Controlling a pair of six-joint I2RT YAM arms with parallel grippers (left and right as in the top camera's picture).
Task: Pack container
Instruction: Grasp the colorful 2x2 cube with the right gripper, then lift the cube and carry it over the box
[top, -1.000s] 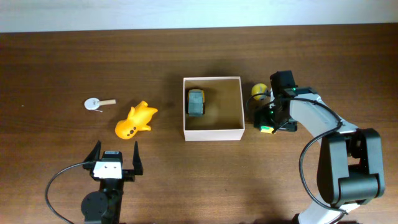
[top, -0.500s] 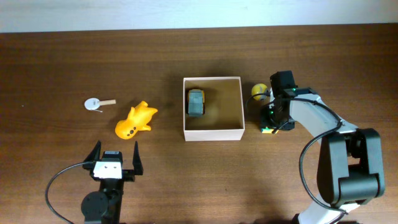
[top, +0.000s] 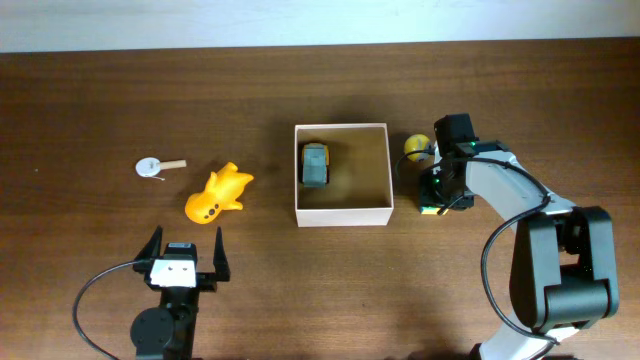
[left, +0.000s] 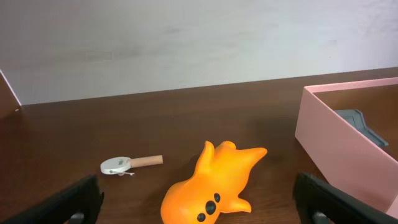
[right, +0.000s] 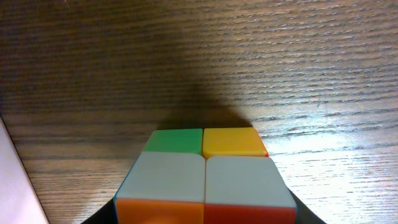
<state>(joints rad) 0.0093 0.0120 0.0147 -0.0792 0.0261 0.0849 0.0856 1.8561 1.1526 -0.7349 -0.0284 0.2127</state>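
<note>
Left claw (top: 187, 238): closest to us, well in front of the container (top: 343, 213) and off to its left. It is held well above the tabletop (top: 100, 100) with its fingers spread wide and nothing between them.

Right claw (top: 433, 196): down at the tabletop just right of the container's front right corner, standing over the cube (right: 204, 180). The fingers are closed on the cube and grip it.

Cube: a small two-by-two puzzle cube on the tabletop, just right of the container and apart from its wall. We see green, yellow, white, orange and red squares.

Orange toy (top: 217, 194): a rounded orange creature with black dots, lying left of the container and well apart from it.

Container: there it is, square, shallow and open-topped, with thin white walls and a tan inside, sitting flat on the tabletop.

Grey toy car (top: 316, 163): inside the container, in its far left part, near the left wall.

White disc (top: 153, 166): it has a short wooden stub and lies left of the container, further left than the orange toy.

Yellow round toy (top: 414, 145): just off the container's far right corner, partly hidden by the right arm.

Wall (left: 186, 43): pale and plain, beyond the container, past the tabletop's far edge.
</note>
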